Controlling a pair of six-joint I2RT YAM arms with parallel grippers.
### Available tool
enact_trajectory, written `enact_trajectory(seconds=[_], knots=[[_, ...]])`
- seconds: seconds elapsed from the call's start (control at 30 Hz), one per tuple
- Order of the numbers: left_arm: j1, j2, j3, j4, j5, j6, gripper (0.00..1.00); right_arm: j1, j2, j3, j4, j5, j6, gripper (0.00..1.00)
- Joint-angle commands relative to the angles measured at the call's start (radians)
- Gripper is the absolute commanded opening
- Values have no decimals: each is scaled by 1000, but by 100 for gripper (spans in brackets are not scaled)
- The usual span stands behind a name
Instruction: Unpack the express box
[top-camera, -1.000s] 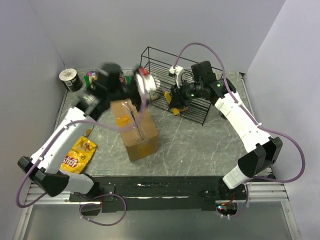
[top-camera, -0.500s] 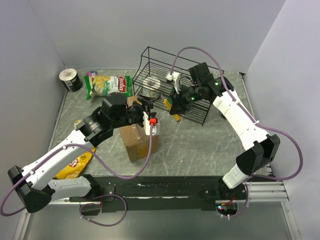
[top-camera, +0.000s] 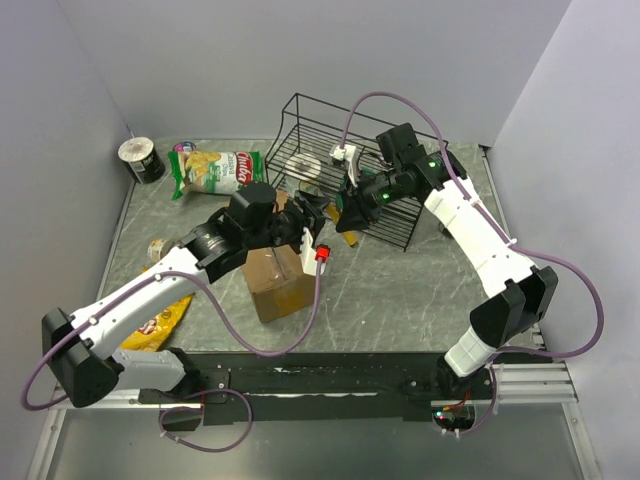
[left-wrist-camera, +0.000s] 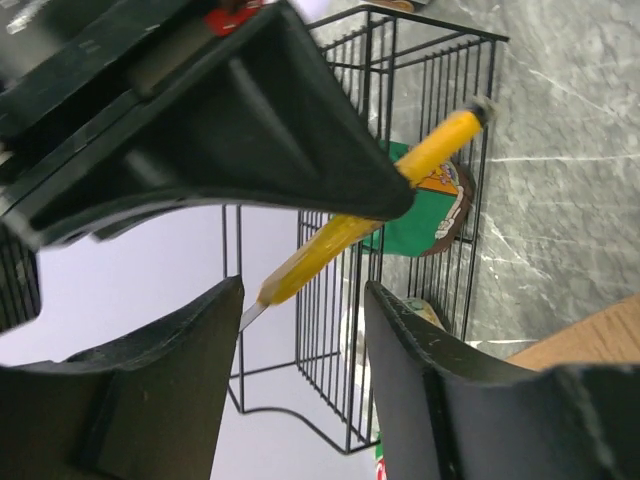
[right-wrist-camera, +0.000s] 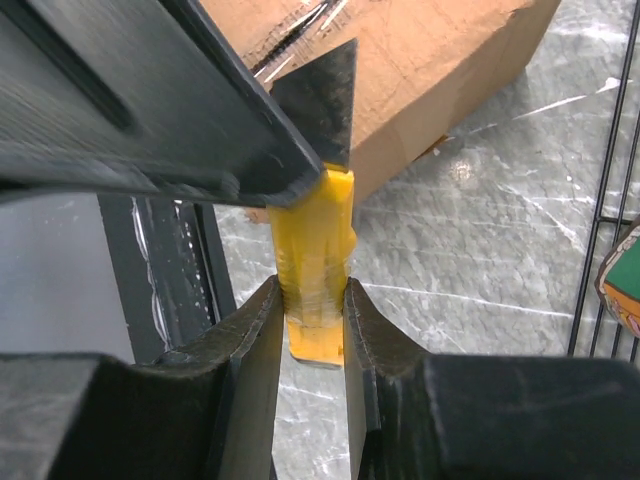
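The red logo on the green snack bag (top-camera: 215, 168) is readable.

Express box (top-camera: 283, 283): one.
Black wire basket (top-camera: 405, 215): one.
Robot arms: two, left arm (top-camera: 140, 297) and right arm (top-camera: 480, 240).
Grippers: two, left gripper (left-wrist-camera: 300, 330) and right gripper (right-wrist-camera: 313, 300).
Yellow cutter (right-wrist-camera: 314, 240): one.
Snack bags on table: two, green bag (top-camera: 215, 170) and yellow bag (top-camera: 152, 330).
Green packet (left-wrist-camera: 420, 215) in basket: one.
Silvery disc (top-camera: 303, 166) in basket: one.
Roll (top-camera: 140, 160) at far left corner: one.
Small item (top-camera: 158, 247) near yellow bag: one, kind unclear.
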Motion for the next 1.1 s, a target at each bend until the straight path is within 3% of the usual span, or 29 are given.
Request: enact_trajectory(seconds=[0.0, 0.17, 0.67, 0.77, 0.83, 0.97, 1.07], knots=[[-2, 27, 22, 9, 53, 90, 56, 15, -19, 39, 11, -28, 18, 0], [-3, 46, 41, -23, 26, 113, 47, 21, -23, 42, 6, -26, 5, 0], [-16, 106, -21, 85, -65, 258, 27, 31, -26, 42, -18, -31, -17, 0], [-25, 112, -28, 79, -115, 258, 14, 30, -29, 36, -20, -32, -14, 0], [-34, 109, -36, 82, -134, 252, 1, 31, -32, 30, -24, -38, -14, 0], [-35, 100, -68, 118, -166, 166, 1, 28, 10, 108, -98, -19, -15, 0], [-28, 92, -62, 134, -200, 57, 1, 27, 53, 244, -182, 29, -23, 11]])
